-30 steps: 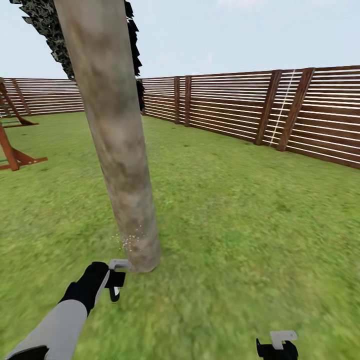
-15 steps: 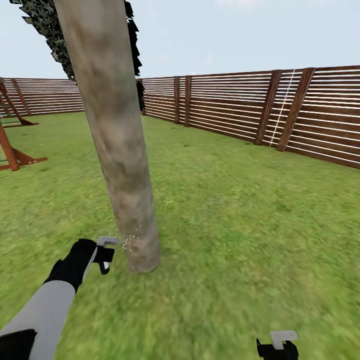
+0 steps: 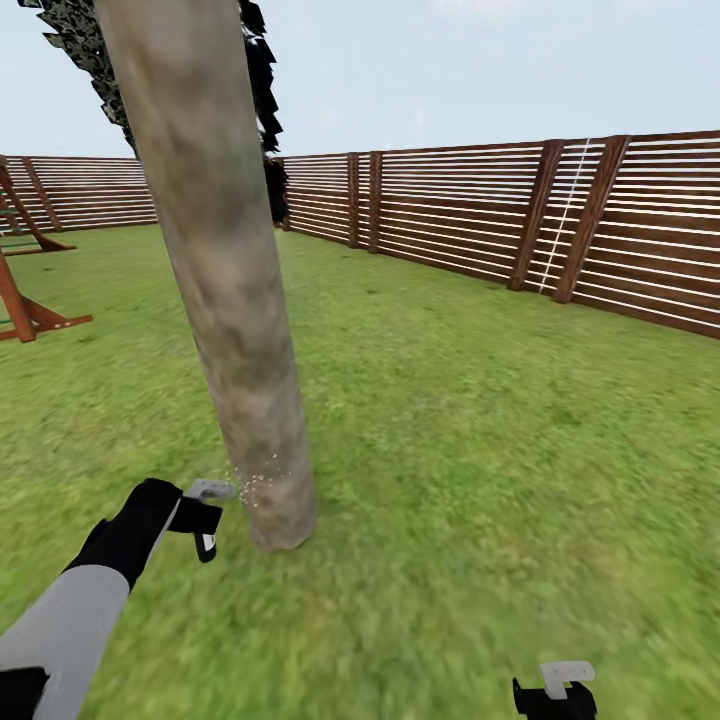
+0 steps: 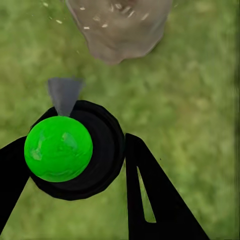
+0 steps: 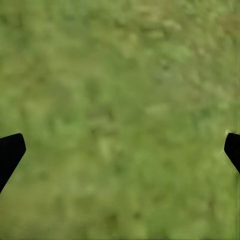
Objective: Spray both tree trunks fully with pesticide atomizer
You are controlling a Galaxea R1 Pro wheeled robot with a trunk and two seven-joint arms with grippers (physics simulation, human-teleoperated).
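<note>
A thick grey-beige tree trunk (image 3: pixel 225 300) rises from the lawn (image 3: pixel 480 450) and leans toward the upper left in the head view. My left gripper (image 3: pixel 205 522) hangs low beside the trunk's base, just to its left, shut on the pesticide atomizer (image 4: pixel 75 150), a black round body with a bright green spot (image 4: pixel 58 148). The atomizer's grey nozzle (image 4: pixel 64 94) points at the trunk base (image 4: pixel 119 27). Pale spray specks (image 3: pixel 262 485) dot the bark near the ground. My right gripper (image 3: pixel 555 690) sits at the lower right over bare grass, open, its fingertips (image 5: pixel 11 150) far apart.
A brown slat fence (image 3: pixel 480 215) runs along the back and right. A red-brown wooden frame (image 3: pixel 25 300) stands at the far left. A black-leaved tree (image 3: pixel 265 110) shows behind the trunk. Open grass lies to the right of the trunk.
My left gripper with the atomizer has moved left and farther from me, from in front of the trunk's base to beside it. The right gripper has stayed put.
</note>
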